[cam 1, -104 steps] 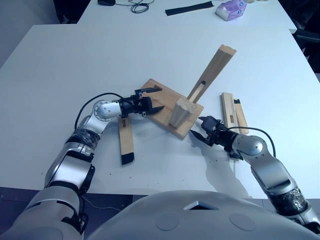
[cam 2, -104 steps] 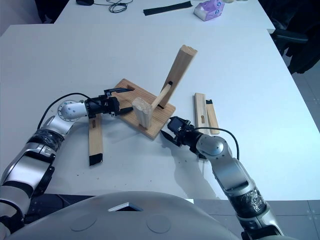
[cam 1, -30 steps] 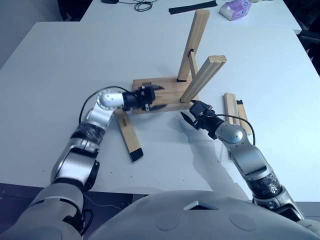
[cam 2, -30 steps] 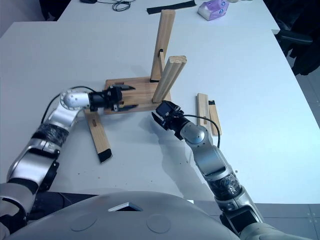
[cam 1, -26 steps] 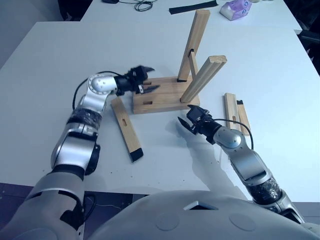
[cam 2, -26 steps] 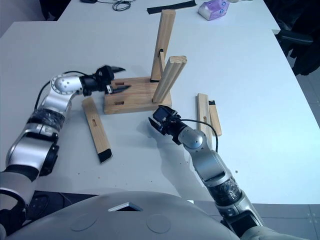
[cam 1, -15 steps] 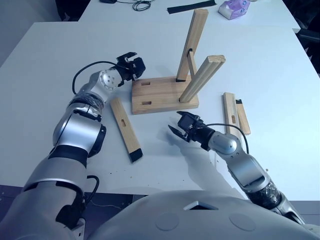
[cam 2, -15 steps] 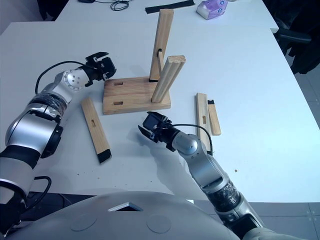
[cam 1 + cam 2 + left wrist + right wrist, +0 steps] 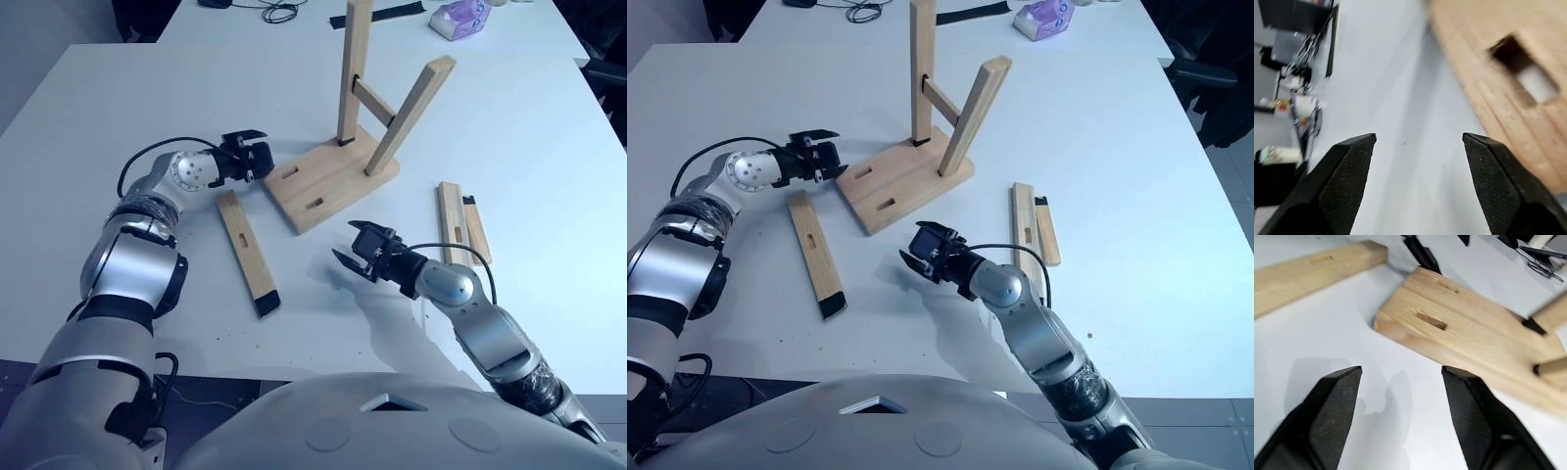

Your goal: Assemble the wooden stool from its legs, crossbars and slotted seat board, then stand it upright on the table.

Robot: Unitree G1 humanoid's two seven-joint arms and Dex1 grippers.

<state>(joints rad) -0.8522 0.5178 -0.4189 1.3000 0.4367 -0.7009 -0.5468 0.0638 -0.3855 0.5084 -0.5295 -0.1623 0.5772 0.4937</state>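
Note:
The slotted seat board [image 9: 328, 181] lies flat and askew on the white table, two empty slots [image 9: 314, 203] facing up. Two legs stand in its far end, one upright [image 9: 353, 73] and one leaning [image 9: 413, 103], joined by a crossbar [image 9: 374, 101]. My left gripper [image 9: 263, 160] is open just off the board's left corner, holding nothing; its wrist view shows the board's slot [image 9: 1525, 73] close by. My right gripper [image 9: 356, 257] is open low over the table in front of the board [image 9: 1474, 333]. A loose slotted leg [image 9: 247, 250] lies near the left arm.
Two more loose wooden pieces, a slotted leg [image 9: 450, 220] and a thinner bar [image 9: 474, 228], lie side by side right of the board. A second table behind holds a tissue pack [image 9: 458, 15], a black strip and cables. Bare tabletop [image 9: 549, 157] lies to the right.
The seat board has turned to lie diagonally, and its legs now stand farther back. My left gripper moved from over the board's left end to just off its left corner. The right gripper has risen and shifted a little.

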